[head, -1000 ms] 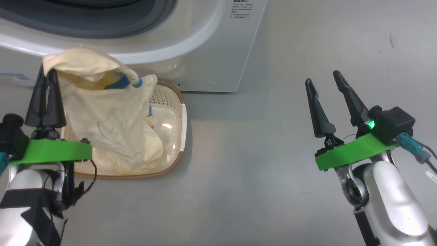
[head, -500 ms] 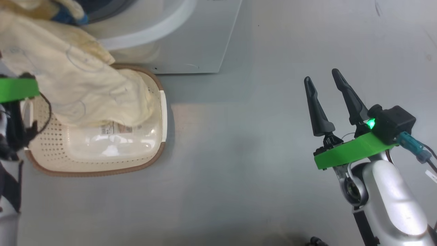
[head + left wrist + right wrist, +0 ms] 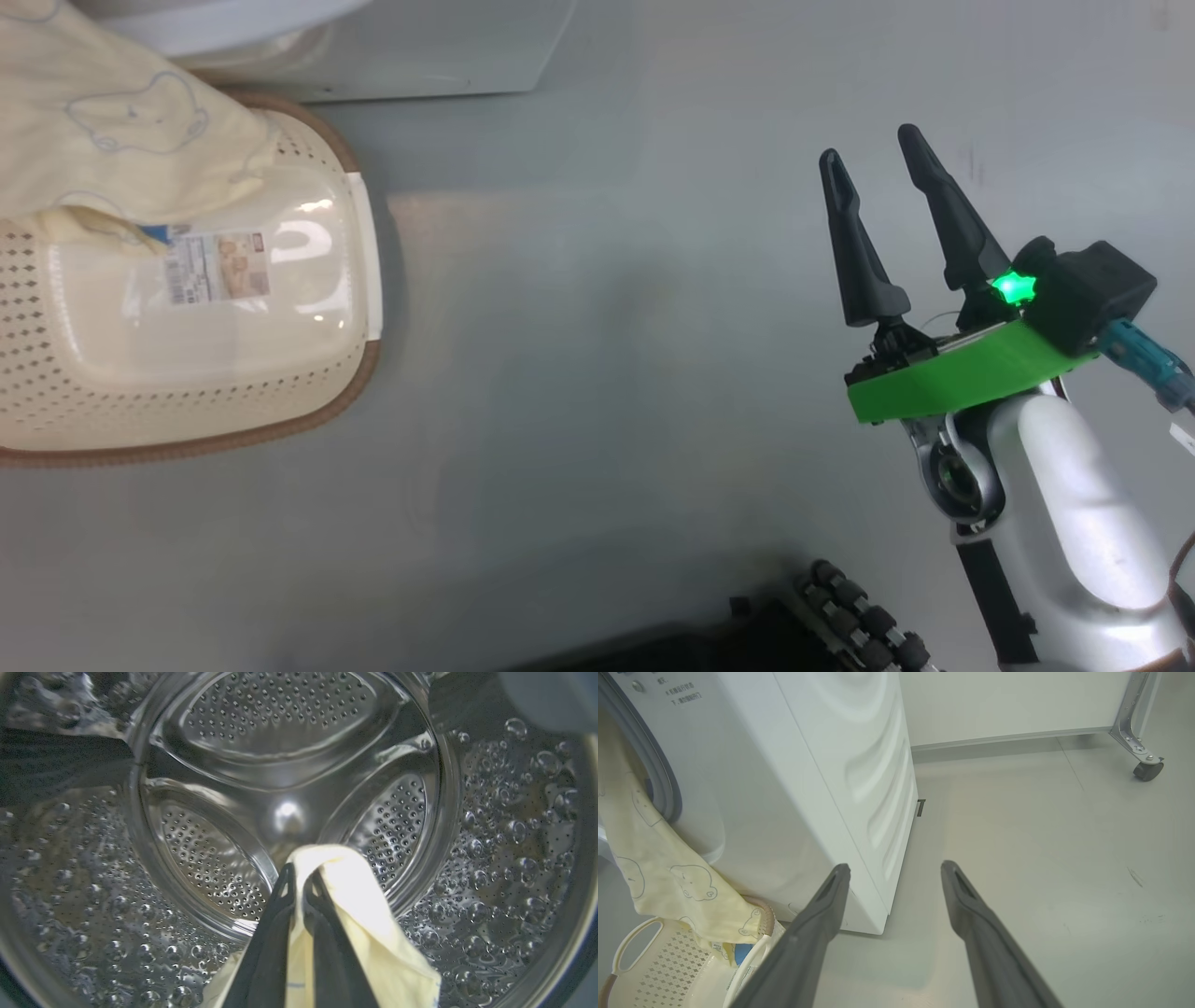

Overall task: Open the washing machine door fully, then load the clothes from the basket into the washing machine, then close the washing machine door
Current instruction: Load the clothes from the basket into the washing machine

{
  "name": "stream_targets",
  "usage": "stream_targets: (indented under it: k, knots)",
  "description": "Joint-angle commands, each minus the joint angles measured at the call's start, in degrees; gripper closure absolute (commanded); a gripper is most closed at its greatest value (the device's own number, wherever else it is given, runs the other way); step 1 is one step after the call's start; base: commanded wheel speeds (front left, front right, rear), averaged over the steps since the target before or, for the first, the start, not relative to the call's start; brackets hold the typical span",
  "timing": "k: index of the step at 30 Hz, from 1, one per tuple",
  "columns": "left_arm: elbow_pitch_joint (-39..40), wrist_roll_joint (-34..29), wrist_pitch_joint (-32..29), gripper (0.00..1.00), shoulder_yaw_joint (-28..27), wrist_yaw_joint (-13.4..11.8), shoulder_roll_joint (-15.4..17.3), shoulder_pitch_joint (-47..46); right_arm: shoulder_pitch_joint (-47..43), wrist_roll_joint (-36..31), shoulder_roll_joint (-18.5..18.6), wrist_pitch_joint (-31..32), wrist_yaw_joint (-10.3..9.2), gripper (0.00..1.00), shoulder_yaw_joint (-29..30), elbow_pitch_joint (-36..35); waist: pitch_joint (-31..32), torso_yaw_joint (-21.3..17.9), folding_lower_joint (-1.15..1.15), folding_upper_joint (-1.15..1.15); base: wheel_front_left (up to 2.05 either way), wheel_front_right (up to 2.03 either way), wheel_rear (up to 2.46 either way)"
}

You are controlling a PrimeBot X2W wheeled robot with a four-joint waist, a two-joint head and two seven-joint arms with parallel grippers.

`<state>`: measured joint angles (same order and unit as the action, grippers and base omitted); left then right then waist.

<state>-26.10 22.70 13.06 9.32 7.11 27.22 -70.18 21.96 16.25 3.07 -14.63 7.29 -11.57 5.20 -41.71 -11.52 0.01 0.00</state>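
Note:
My left gripper (image 3: 301,875) is inside the perforated steel drum (image 3: 280,728) of the washing machine (image 3: 808,765), shut on a fold of the pale yellow clothes (image 3: 355,896). The garment (image 3: 654,858) trails out of the machine's opening, and its lower end still lies in the cream basket (image 3: 658,961). In the head view the clothes (image 3: 103,121) drape over the basket's (image 3: 280,411) far corner, below the machine's white front (image 3: 420,47). My right gripper (image 3: 870,147) hovers open and empty over the floor to the right (image 3: 894,868). The washing machine door is out of view.
Grey floor stretches between the basket and my right arm. My own dark base (image 3: 822,625) shows at the bottom edge. Right of the machine, a metal frame leg on a caster (image 3: 1141,760) stands near the wall's skirting (image 3: 994,742).
My left gripper has lifted the garment out of the basket and into the drum, uncovering the sticker on the basket's base. The head camera has shifted. The right gripper stays open but has moved lower.

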Motion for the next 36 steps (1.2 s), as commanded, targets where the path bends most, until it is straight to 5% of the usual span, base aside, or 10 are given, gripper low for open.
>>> stream_targets:
  k: [1,11,18,36]
  knots:
    - [0.96,0.75,-0.61,1.0,0.4,0.35,4.22,-3.28,-0.17,0.81,-0.18,-0.37,0.2,0.0,-1.27,-2.02,-3.44,-1.98,-0.01,0.0,0.0,0.0,0.0]
    - [-6.47,7.75,-0.79,1.0,11.67,0.36,10.15,-25.15,1.19,5.42,-0.19,-0.37,0.2,0.0,-5.43,-2.59,-10.07,-5.81,-0.01,0.0,0.0,0.0,0.0]
    - [-11.14,7.81,1.76,1.0,11.74,0.37,12.03,-36.04,1.39,7.7,-0.19,-0.37,0.2,0.0,-7.79,-2.48,-10.75,-7.37,-0.01,0.0,0.0,0.0,0.0]
    - [-31.56,7.32,1.92,1.0,26.26,0.37,8.29,-38.77,1.87,8.5,-0.19,-0.37,0.2,0.0,-9.53,-2.3,-11.18,-8.69,-0.01,0.0,0.0,0.0,0.0]
